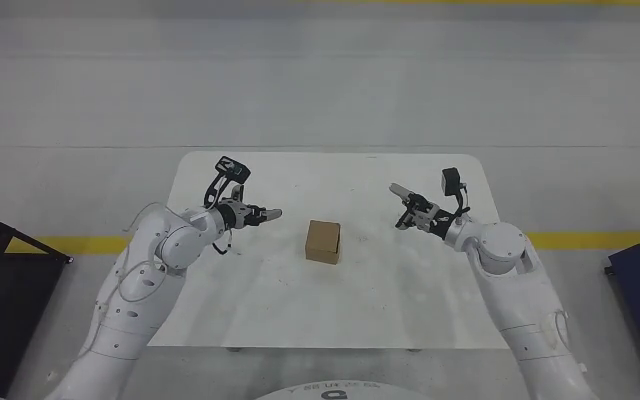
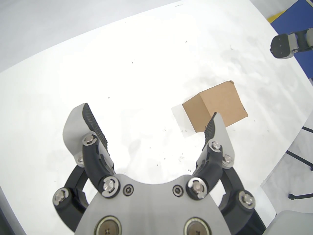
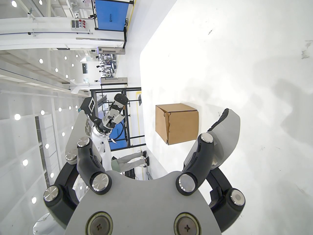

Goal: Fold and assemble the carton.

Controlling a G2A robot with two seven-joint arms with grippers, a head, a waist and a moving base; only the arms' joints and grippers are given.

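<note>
A small brown carton (image 1: 323,241) stands closed as a cube near the middle of the white table (image 1: 260,300). My left gripper (image 1: 270,214) hovers to its left, open and holding nothing, a short way off the box. My right gripper (image 1: 400,206) hangs to the carton's right, also open with nothing in it. The left wrist view has the carton (image 2: 217,106) just beyond one fingertip of the open left gripper (image 2: 150,111), with the right gripper (image 2: 281,47) farther off. From the right wrist, the carton (image 3: 181,125) stands ahead of the open right gripper (image 3: 151,121).
The table's rounded far corners and edges lie close behind both grippers. A dark frame (image 1: 25,250) stands off the table's left side and a blue panel (image 1: 625,265) off its right. Bare tabletop surrounds the carton on every side.
</note>
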